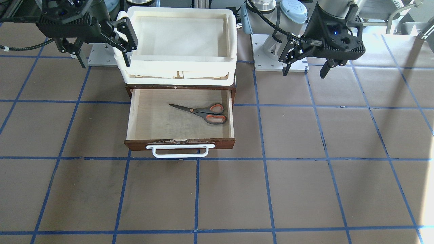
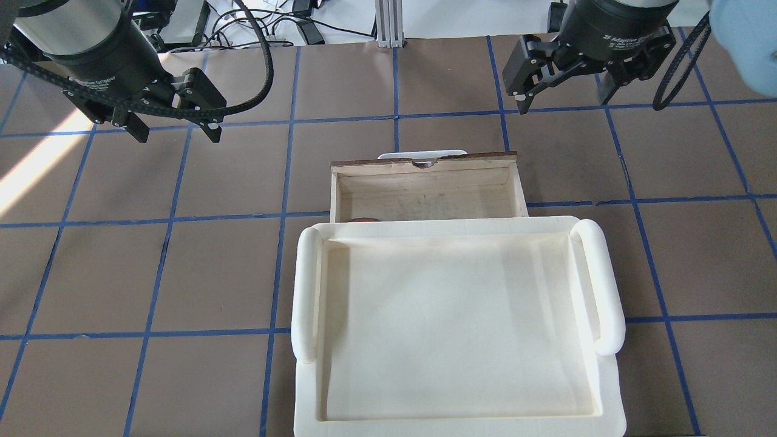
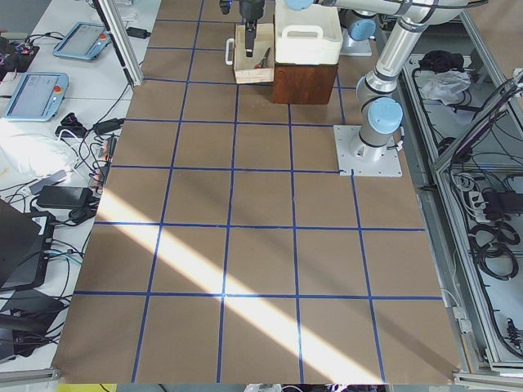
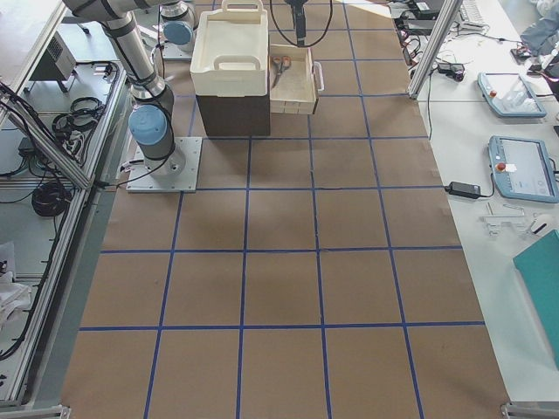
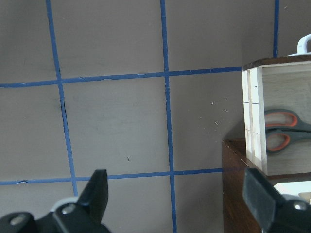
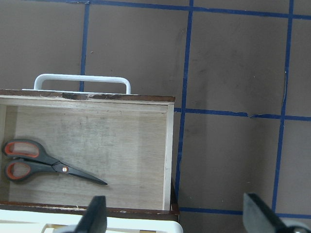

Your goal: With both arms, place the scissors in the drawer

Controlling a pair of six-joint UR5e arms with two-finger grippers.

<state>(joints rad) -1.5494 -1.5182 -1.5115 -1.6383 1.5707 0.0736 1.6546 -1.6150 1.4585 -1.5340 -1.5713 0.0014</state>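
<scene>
While we hover clear of it, the scissors (image 1: pixel 200 113) lie flat in the open drawer (image 1: pixel 223 142).
Our left gripper (image 2: pixel 177 135) and right gripper (image 2: pixel 563 104) both gape wide and hold nothing, one at each side of the drawer (its white handle (image 1: pixel 179 155) faces away from us).

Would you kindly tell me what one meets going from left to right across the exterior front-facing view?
right gripper → scissors, lying in the open drawer → left gripper
</scene>
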